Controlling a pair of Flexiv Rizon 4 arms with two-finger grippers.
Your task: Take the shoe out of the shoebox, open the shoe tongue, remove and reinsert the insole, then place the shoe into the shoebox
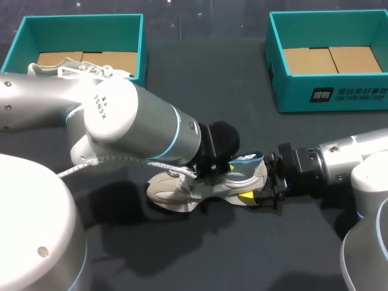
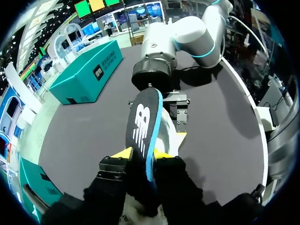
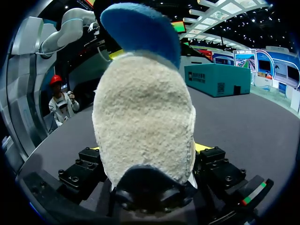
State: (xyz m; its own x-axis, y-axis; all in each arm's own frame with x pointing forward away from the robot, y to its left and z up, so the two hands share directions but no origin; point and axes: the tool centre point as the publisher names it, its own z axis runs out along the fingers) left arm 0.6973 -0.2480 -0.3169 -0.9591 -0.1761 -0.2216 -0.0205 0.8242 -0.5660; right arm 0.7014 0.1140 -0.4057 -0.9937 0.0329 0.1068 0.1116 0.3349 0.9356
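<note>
A beige and white shoe [image 1: 182, 188] lies on the dark table at the middle, heel toward my right arm. My right gripper [image 1: 254, 179] has its fingers on both sides of the heel and is shut on it; in the right wrist view the fuzzy heel [image 3: 145, 126] fills the gap of that gripper [image 3: 147, 154]. A dark insole with a blue edge [image 2: 143, 122] stands up out of the shoe. It sits between the yellow tips of my left gripper [image 2: 143, 153], which is shut on it. From above, the insole [image 1: 247, 159] pokes out beside the left gripper [image 1: 227, 167].
A teal shoebox [image 1: 18, 42] at the back left holds a second white shoe [image 1: 79, 70]. Another teal shoebox [image 1: 327, 94] stands at the back right with only brown card inside. My left arm's thick forearm [image 1: 133, 121] hangs over the table's middle left.
</note>
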